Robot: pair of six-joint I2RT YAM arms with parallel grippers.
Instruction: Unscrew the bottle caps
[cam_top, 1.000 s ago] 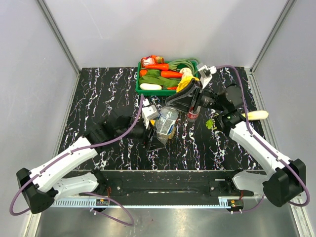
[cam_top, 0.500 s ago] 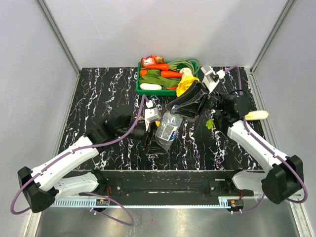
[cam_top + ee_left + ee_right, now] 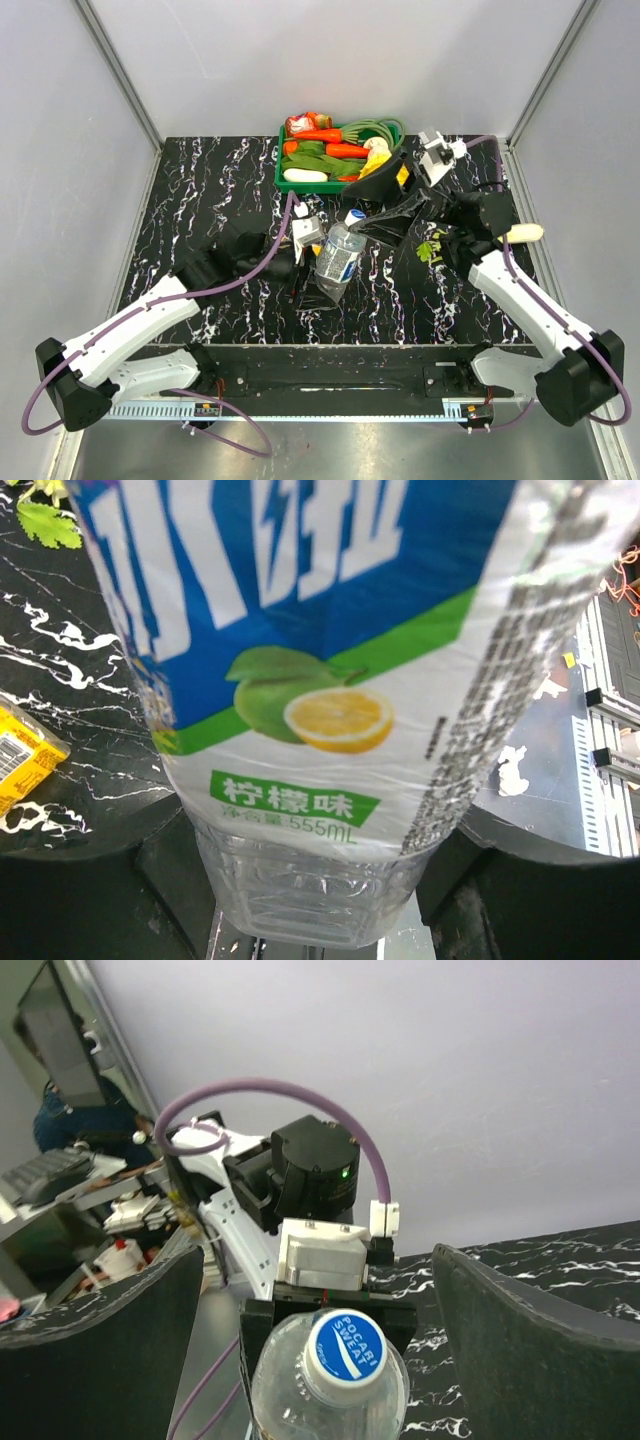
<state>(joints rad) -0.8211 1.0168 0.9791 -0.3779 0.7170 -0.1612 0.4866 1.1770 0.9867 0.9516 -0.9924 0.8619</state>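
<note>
Black marbled table (image 3: 200, 190), grey walls (image 3: 330, 50)

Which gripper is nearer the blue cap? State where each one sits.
Right. The right gripper is open, its fingers flanking the blue cap without touching. The left gripper clamps the lower body of the bottle, away from the cap.

The clear bottle (image 3: 338, 255), its label blue and green with a lemon, leans tilted above the middle of the surface (image 3: 200, 200), base clamped in the left pincer (image 3: 320, 283). Its blue cap (image 3: 355, 215), lettered white, sits on the neck.
</note>
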